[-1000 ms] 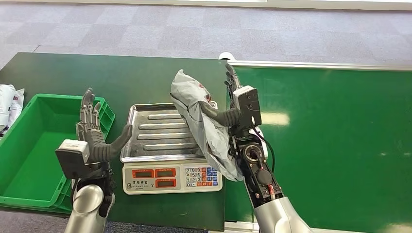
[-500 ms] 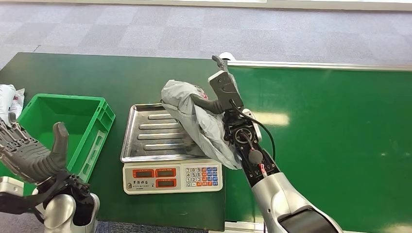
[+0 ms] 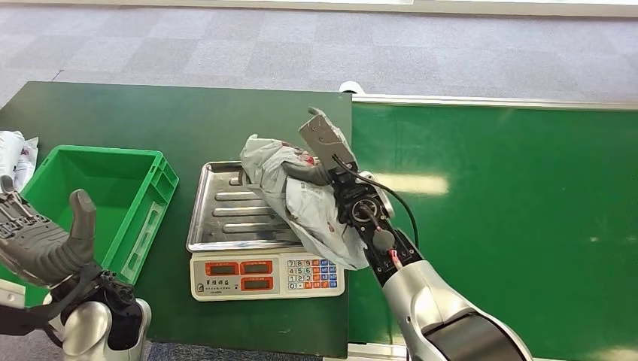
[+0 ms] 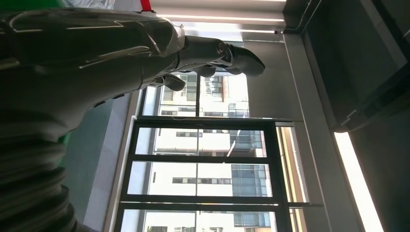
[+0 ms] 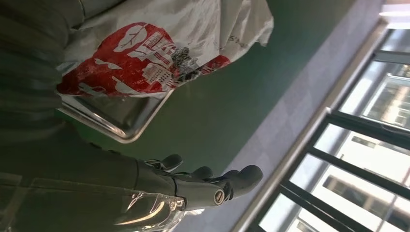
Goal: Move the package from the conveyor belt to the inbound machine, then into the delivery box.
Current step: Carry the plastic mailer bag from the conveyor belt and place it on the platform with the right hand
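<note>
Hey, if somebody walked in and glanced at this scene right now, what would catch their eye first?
Probably the crumpled grey package with a red print, held by the right hand over the steel tray of the scale in the middle of the dark green table. Next, the bright green box at the left, with the left hand raised open in front of it.
</note>
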`<state>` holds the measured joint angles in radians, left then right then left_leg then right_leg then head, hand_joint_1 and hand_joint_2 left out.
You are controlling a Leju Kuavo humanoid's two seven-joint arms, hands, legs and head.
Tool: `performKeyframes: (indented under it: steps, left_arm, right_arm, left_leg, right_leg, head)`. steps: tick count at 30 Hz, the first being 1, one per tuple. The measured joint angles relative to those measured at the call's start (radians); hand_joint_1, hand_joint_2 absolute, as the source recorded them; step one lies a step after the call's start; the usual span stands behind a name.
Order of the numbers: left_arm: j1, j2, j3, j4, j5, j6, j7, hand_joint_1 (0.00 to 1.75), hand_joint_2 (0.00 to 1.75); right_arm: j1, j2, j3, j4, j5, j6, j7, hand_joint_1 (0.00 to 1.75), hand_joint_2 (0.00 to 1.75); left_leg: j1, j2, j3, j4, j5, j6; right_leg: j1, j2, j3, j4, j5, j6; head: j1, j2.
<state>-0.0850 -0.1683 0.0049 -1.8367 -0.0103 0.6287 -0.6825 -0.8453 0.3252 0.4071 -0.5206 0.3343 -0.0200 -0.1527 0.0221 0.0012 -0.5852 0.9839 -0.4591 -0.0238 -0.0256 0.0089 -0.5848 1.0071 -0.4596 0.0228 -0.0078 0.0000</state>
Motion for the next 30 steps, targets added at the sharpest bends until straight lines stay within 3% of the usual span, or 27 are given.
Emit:
performKeyframes:
  steps: [7,19,25,30]
  left_arm:
    - [-0.025,0.005,-0.003,0.033,0.019,-0.001,0.004,0.00,1.75]
    - [-0.036,0.009,-0.014,0.062,0.013,0.000,0.017,0.00,1.75]
    - [-0.036,0.009,-0.014,0.062,0.004,0.004,0.021,0.00,1.75]
    - [-0.037,0.010,-0.015,0.065,0.005,0.002,0.020,0.00,1.75]
  right_arm:
    - [0.020,0.017,0.012,0.119,0.005,0.060,0.069,0.00,1.75]
    - [0.025,0.020,0.012,0.160,0.001,0.053,0.064,0.00,1.75]
    - [0.035,0.021,-0.013,0.156,-0.087,0.043,-0.097,0.00,1.75]
    - [0.043,0.021,-0.053,0.127,-0.228,0.096,-0.244,0.00,1.75]
  left_leg:
    - [0.000,0.000,0.000,0.000,0.000,0.000]
    - [0.000,0.000,0.000,0.000,0.000,0.000]
    - [0.000,0.000,0.000,0.000,0.000,0.000]
    - [0.000,0.000,0.000,0.000,0.000,0.000]
  right_leg:
    - [0.000,0.000,0.000,0.000,0.000,0.000]
    - [0.000,0.000,0.000,0.000,0.000,0.000]
    - [0.000,0.000,0.000,0.000,0.000,0.000]
    - [0.000,0.000,0.000,0.000,0.000,0.000]
  head:
    - [0.000,0.000]
    - [0.000,0.000]
    - [0.000,0.000]
    - [0.000,0.000]
